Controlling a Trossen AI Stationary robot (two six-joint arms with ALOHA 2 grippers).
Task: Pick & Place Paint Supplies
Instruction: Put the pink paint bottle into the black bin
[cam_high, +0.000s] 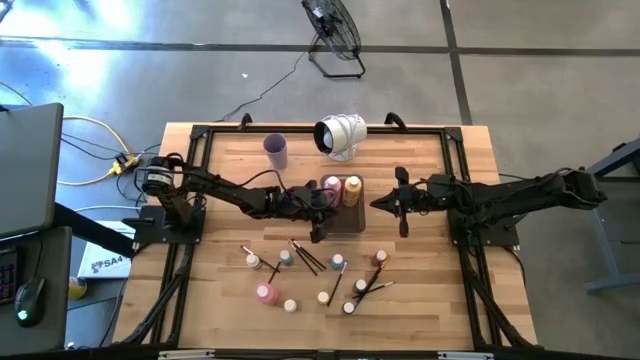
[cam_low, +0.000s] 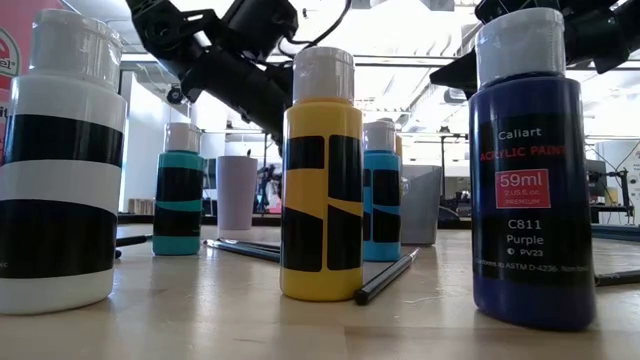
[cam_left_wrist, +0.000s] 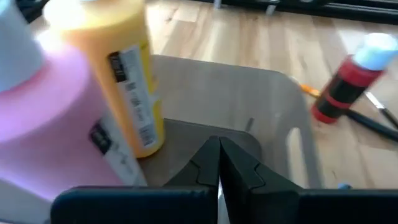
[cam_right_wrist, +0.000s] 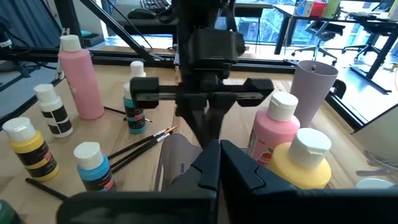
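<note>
Butcher-block planks (cam_high: 420, 300) carry the whole set-up, with grey floor and a black floor fan (cam_high: 333, 28) beyond the table's far edge. From above we count two large bottles standing in the clear grey tray (cam_high: 343, 219) at mid-table, a pink bottle (cam_high: 331, 188) and an orange-yellow bottle (cam_high: 352, 188) touching side by side, plus a third large pink bottle (cam_high: 266, 292) on the bare wood near the front. Around it lie roughly nine small white-capped bottles and at least four thin paintbrushes (cam_high: 305, 257), scattered across the front half; we cannot count the brushes exactly. One lilac cup (cam_high: 276, 150) and one white tipped container (cam_high: 341, 135) sit near the far edge. Our left gripper (cam_high: 318, 215) hangs over the tray beside the two bottles, its fingers pressed together on nothing, as the left wrist view confirms. Our right gripper (cam_high: 402, 208) waits just right of the tray, fingers likewise pressed together and empty. Only the low view lets us read a label: a purple acrylic paint bottle (cam_low: 528, 170) beside a yellow small bottle (cam_low: 321, 175). The left wrist view shows a red small bottle (cam_left_wrist: 348, 81) beyond the tray's corner.
</note>
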